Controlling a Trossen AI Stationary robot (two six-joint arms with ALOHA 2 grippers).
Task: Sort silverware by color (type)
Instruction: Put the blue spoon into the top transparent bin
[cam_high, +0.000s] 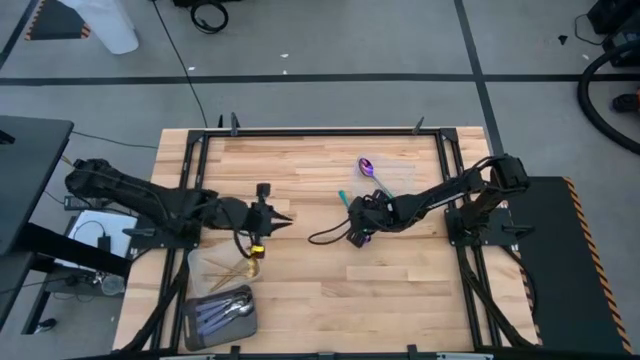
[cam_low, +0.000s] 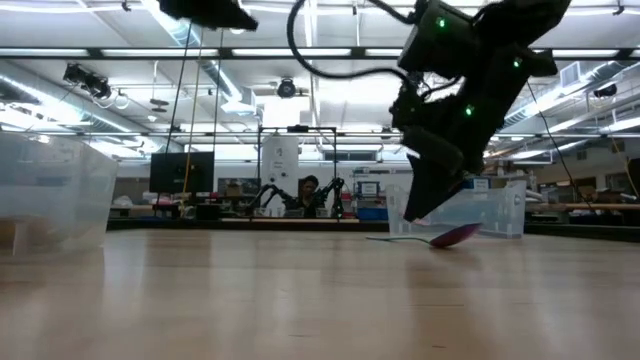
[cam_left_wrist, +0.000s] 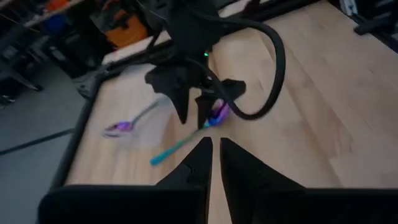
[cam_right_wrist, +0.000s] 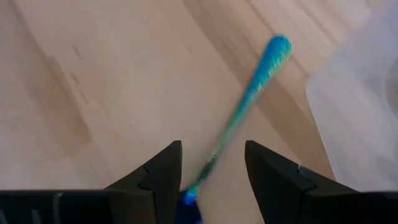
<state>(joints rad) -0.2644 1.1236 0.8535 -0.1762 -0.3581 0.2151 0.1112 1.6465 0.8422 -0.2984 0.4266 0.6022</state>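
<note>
The right gripper sits near mid-table, right of centre, with a teal-handled utensil lying between its spread fingers. In the right wrist view the handle runs forward and away from the gripper, its iridescent end low between the finger bases; whether the fingers press on it cannot be told, though the gap looks wider than the handle. A second iridescent spoon lies in a clear container just beyond that gripper, toward the far edge, well apart from the left arm. The right arm is clearly the nearer one to both pieces. The left gripper waits left of centre, fingers nearly closed and empty, above a clear container of gold utensils; a dark tray of silver pieces lies nearer the front edge. No brand, label or legible writing shows.
</note>
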